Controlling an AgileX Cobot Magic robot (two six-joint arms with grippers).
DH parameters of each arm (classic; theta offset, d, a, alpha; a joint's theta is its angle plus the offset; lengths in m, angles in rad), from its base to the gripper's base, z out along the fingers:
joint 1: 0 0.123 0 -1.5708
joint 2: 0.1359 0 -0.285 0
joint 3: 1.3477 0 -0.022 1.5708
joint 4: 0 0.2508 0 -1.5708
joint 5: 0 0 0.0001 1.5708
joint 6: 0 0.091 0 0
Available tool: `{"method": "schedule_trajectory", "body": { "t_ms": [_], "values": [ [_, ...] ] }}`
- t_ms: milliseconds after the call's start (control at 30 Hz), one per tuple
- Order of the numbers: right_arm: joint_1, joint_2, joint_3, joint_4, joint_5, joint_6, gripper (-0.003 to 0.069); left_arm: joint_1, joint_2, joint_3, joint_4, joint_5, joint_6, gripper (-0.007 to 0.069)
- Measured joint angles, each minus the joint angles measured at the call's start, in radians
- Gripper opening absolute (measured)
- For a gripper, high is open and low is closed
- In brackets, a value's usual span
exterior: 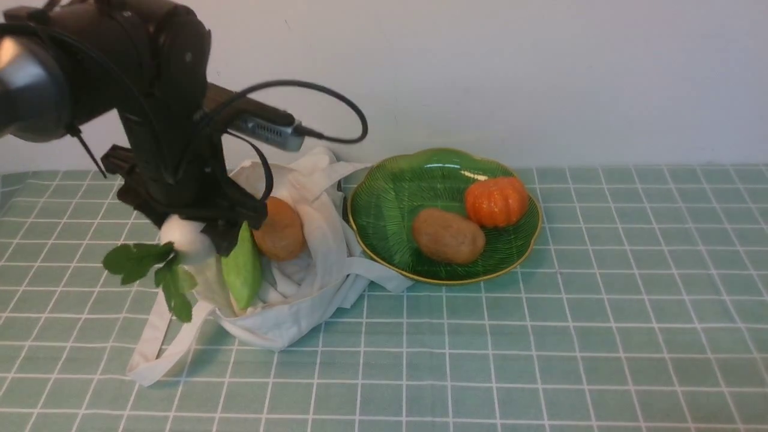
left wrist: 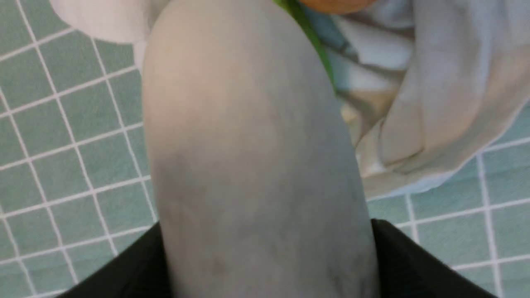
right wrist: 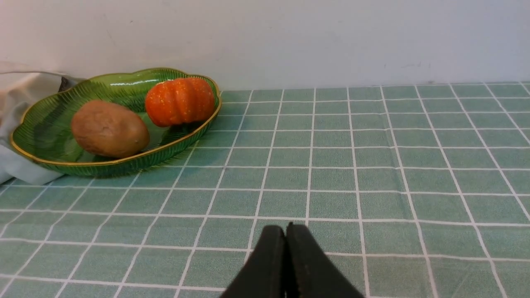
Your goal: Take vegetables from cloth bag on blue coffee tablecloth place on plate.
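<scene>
My left gripper is shut on the white radish, held at the left side of the cloth bag's mouth, its green leaves hanging outside. In the left wrist view the radish fills the middle between my black fingers. A light green cucumber and a brown potato lie in the bag. The green plate to the bag's right holds another potato and an orange pumpkin. My right gripper is shut and empty, low over the tablecloth.
The bag's strap handles trail toward the front left on the cloth. One strap lies against the plate's front left rim. A white wall stands close behind the plate and bag.
</scene>
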Motion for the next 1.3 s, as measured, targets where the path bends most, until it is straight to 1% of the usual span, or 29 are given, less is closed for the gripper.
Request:
{"method": "schedule_trajectory", "body": {
  "t_ms": [33,100,133,167,200,267,300,333,367,400,433,533,700,767,967,1033,1167,1233,1300],
  "values": [
    [0.000,0.000,0.000,0.000,0.000,0.000,-0.0015,0.000,0.001,-0.017,-0.030,-0.013,-0.001,0.0501],
    [0.000,0.000,0.000,0.000,0.000,0.000,-0.0015,-0.007,0.022,-0.074,-0.137,-0.049,0.004,0.0501],
    [0.000,0.000,0.000,0.000,0.000,0.000,-0.0015,-0.009,0.025,-0.080,-0.160,-0.052,0.004,0.0501],
    [0.000,0.000,0.000,0.000,0.000,0.000,-0.0015,-0.023,0.053,-0.123,-0.230,-0.076,0.016,0.0501],
    [0.000,0.000,0.000,0.000,0.000,0.000,-0.0015,-0.033,0.080,-0.158,-0.275,-0.096,0.024,0.0501],
    [0.000,0.000,0.000,0.000,0.000,0.000,-0.0015,-0.054,0.146,-0.232,-0.348,-0.137,0.026,0.0501],
    [0.000,0.000,0.000,0.000,0.000,0.000,-0.0015,-0.056,0.161,-0.247,-0.354,-0.146,0.026,0.0501],
    [0.000,0.000,0.000,0.000,0.000,0.000,-0.0015,-0.070,0.232,-0.317,-0.392,-0.182,0.009,0.0501],
    [0.000,0.000,0.000,0.000,0.000,0.000,-0.0015,-0.073,0.249,-0.324,-0.397,-0.189,0.004,0.0501],
    [0.000,0.000,0.000,0.000,0.000,0.000,-0.0015,-0.081,0.307,-0.377,-0.404,-0.207,-0.022,0.0501],
    [0.000,0.000,0.000,0.000,0.000,0.000,-0.0015,-0.082,0.315,-0.392,-0.405,-0.209,-0.026,0.0501],
    [0.000,0.000,0.000,0.000,0.000,0.000,-0.0015,-0.095,0.452,-0.514,-0.406,-0.237,-0.051,0.0501],
    [0.000,0.000,0.000,0.000,0.000,0.000,-0.0015,-0.099,0.582,-0.593,-0.407,-0.327,-0.020,0.0501],
    [0.000,0.000,0.000,0.000,0.000,0.000,-0.0015,-0.099,0.607,-0.596,-0.408,-0.335,-0.012,0.0504],
    [0.000,0.000,0.000,0.000,0.000,0.000,-0.0015,-0.099,0.619,-0.596,-0.410,-0.335,0.006,0.0666],
    [0.000,0.000,0.000,0.000,0.000,0.000,-0.0015,-0.099,0.608,-0.597,-0.409,-0.335,0.013,0.0682],
    [0.000,0.000,0.000,0.000,0.000,0.000,-0.0015,-0.099,0.577,-0.617,-0.397,-0.300,0.029,0.0684],
    [0.000,0.000,0.000,0.000,0.000,0.000,-0.0015,-0.099,0.543,-0.645,-0.382,-0.249,0.030,0.0674],
    [0.000,0.000,0.000,0.000,0.000,0.000,-0.0015,-0.099,0.494,-0.680,-0.359,-0.171,0.030,0.0617]
  ]
}}
